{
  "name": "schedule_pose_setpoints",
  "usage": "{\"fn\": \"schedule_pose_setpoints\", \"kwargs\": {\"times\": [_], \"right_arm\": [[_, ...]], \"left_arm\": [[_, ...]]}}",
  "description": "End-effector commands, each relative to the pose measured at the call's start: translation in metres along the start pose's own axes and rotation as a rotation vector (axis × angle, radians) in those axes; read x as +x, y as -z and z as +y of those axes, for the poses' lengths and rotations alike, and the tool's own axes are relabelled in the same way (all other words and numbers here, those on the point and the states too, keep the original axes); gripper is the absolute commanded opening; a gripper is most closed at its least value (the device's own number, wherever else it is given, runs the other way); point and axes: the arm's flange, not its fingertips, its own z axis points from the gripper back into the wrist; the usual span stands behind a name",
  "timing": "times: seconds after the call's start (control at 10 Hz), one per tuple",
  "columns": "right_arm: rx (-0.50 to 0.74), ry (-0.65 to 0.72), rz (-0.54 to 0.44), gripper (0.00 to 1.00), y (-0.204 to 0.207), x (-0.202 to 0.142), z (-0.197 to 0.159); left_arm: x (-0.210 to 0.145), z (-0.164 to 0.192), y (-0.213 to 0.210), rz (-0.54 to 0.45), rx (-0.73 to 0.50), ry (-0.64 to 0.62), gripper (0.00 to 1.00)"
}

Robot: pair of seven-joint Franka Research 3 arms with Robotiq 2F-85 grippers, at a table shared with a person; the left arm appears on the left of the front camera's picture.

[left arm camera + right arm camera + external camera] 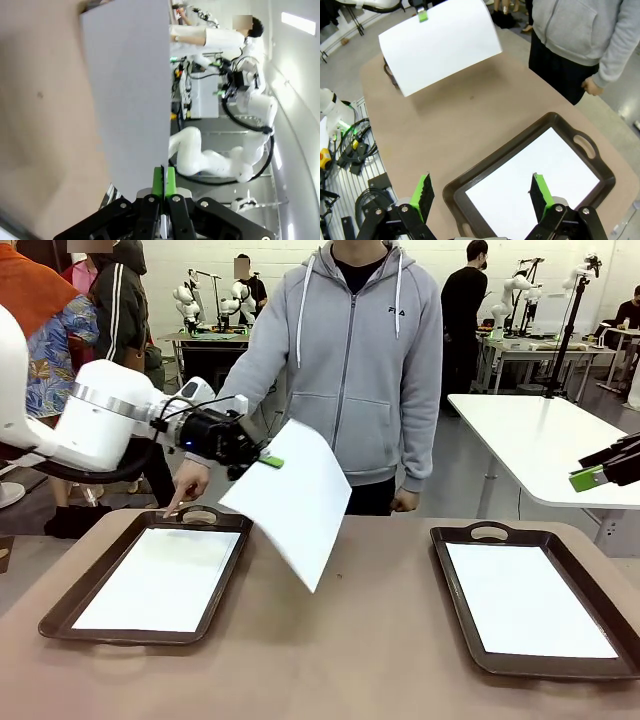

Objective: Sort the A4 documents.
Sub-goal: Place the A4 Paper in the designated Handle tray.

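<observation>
My left gripper point(262, 459) is shut on the top edge of one A4 document point(295, 498), which hangs tilted in the air above the table's middle. In the left wrist view the green pads point(164, 181) pinch that sheet point(130, 90). Another sheet point(160, 578) lies in the left brown tray point(60, 612), and one more point(525, 598) in the right tray point(455, 595). My right gripper point(600, 472) hovers open at the far right, above the right tray point(470, 182) and its sheet point(530, 175). From there the hanging sheet point(440, 45) shows across the table.
A person in a grey hoodie stands at the far side, one hand point(186, 486) pointing down at the left tray's handle. Bare brown tabletop point(340, 660) lies between the two trays. A white table point(540, 445) stands behind on the right.
</observation>
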Motion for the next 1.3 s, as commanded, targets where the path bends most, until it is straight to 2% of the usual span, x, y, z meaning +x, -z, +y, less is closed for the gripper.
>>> {"fn": "schedule_pose_setpoints", "kwargs": {"times": [0.0,0.3,0.8,1.2], "right_arm": [[0.005,-0.001,-0.005,1.00,0.001,-0.001,0.000],[0.005,-0.001,-0.005,1.00,0.001,-0.001,0.000],[0.005,-0.001,-0.005,1.00,0.001,-0.001,0.000],[0.005,-0.001,-0.005,1.00,0.001,-0.001,0.000]], "left_arm": [[-0.011,0.009,-0.030,0.112,0.098,-0.050,0.01],[-0.031,0.032,-0.077,0.122,0.144,-0.139,0.01],[-0.056,0.086,-0.119,-0.035,0.107,-0.233,0.01],[-0.089,0.094,-0.143,-0.178,0.278,-0.352,0.01]]}}
